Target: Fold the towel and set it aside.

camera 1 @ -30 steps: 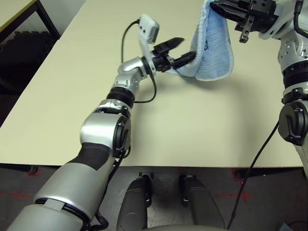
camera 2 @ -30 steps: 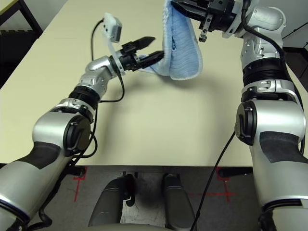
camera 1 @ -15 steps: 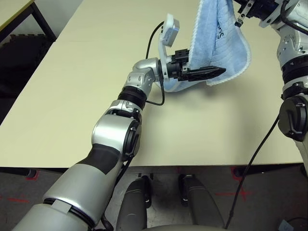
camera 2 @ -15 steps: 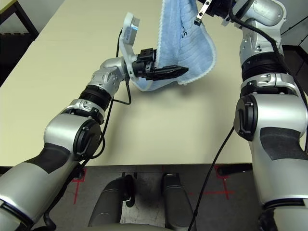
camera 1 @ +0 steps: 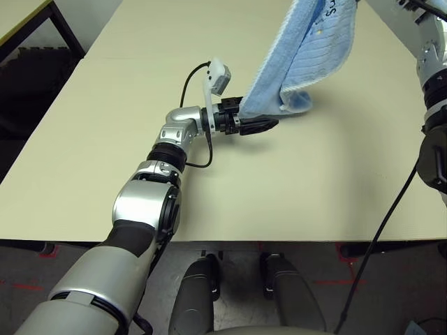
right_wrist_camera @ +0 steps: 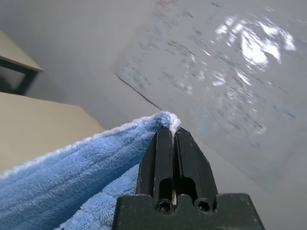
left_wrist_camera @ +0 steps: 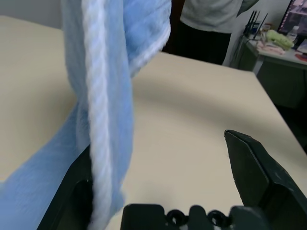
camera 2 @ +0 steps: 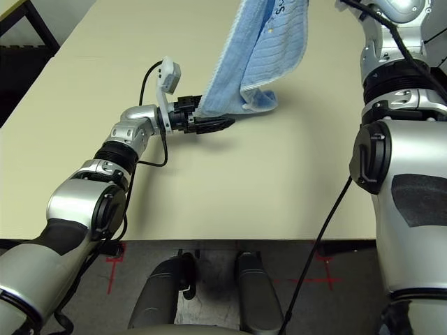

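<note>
Head views: towel (camera 1: 300, 59) hangs off the tabletop (camera 1: 105, 125), draped long from the top edge of frame down to the left claw (camera 1: 260, 125). Lowest fold bunches just above the surface, right beside that claw. Left forearm lies low over the tabletop, claw pointing level toward the robot's right, black fingers wide apart, trailing towel edge lying at the fingers. Right arm is raised high on the right, wrist out of frame at the top.

Left wrist view: left claw (left_wrist_camera: 163, 184) is fully open and clamps nothing. The towel's whitish stitched edge (left_wrist_camera: 100, 120) drapes against one finger (left_wrist_camera: 72, 201); the other finger (left_wrist_camera: 254, 167) stands clear over bare tabletop. A person stands past the far edge of the tabletop.

Right wrist view: right claw (right_wrist_camera: 171, 143) is fully closed, pinching a towel corner (right_wrist_camera: 165, 119) right at the fingertips; cloth falls away below it. Claw aims upward toward the wall.

Risks, my read:
- Right pinch is only on the very corner. Any tug from the left side could pull it out and drop the towel in a heap.
- Left claw has the hem on one finger, not between both. Closing now may catch one layer or nothing, giving a skewed fold.
- Bunched lower fold could drag on the tabletop and twist.
</note>
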Available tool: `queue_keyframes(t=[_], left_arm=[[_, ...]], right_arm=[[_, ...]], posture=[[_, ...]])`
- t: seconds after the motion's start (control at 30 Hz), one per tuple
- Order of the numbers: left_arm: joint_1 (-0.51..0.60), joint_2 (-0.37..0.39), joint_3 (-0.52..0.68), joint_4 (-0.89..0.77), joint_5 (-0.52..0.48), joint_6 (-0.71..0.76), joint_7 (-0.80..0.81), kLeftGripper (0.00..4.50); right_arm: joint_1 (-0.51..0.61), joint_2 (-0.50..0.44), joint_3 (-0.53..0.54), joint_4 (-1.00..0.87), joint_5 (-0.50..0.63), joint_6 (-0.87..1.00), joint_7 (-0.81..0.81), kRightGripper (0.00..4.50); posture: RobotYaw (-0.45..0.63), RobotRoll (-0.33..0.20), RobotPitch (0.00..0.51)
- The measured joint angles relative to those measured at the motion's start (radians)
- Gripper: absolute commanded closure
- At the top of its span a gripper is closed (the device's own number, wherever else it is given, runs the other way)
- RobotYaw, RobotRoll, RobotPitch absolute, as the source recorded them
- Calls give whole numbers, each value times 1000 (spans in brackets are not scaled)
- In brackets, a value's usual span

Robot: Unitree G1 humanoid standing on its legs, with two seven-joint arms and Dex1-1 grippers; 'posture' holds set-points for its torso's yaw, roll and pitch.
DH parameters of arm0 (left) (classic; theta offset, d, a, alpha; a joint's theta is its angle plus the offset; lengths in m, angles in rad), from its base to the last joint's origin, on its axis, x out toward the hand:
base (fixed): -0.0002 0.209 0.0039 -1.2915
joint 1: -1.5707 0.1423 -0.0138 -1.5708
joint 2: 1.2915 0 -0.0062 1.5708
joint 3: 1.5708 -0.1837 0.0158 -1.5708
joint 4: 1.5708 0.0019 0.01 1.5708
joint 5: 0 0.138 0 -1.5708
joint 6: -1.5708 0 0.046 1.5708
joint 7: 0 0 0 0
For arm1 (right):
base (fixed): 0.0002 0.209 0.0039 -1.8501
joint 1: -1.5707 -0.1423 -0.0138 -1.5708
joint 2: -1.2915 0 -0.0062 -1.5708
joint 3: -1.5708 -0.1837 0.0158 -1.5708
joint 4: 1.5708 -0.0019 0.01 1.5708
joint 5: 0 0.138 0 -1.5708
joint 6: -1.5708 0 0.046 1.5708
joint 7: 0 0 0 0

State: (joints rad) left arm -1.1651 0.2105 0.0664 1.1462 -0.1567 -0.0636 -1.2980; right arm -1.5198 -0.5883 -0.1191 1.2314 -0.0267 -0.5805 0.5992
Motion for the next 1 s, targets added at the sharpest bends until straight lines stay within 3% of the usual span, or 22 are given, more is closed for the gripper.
queue_keyframes(t=[0.23,0.47,0.77,1.0], left_arm=[[28,43,-9,0,16,-20,6,0],[38,45,-9,1,23,-45,41,0],[17,35,-56,57,145,-210,379,0],[-6,35,-91,94,208,-224,454,0]], right_arm=[[-15,-24,1,22,-39,23,-106,4423],[-27,-25,0,25,-46,26,-114,4423],[-27,-16,-2,25,-36,25,-63,4423],[-25,-16,-3,25,-28,24,-50,4423]], posture=[[55,0,184],[52,0,187],[35,0,189],[21,0,194]])
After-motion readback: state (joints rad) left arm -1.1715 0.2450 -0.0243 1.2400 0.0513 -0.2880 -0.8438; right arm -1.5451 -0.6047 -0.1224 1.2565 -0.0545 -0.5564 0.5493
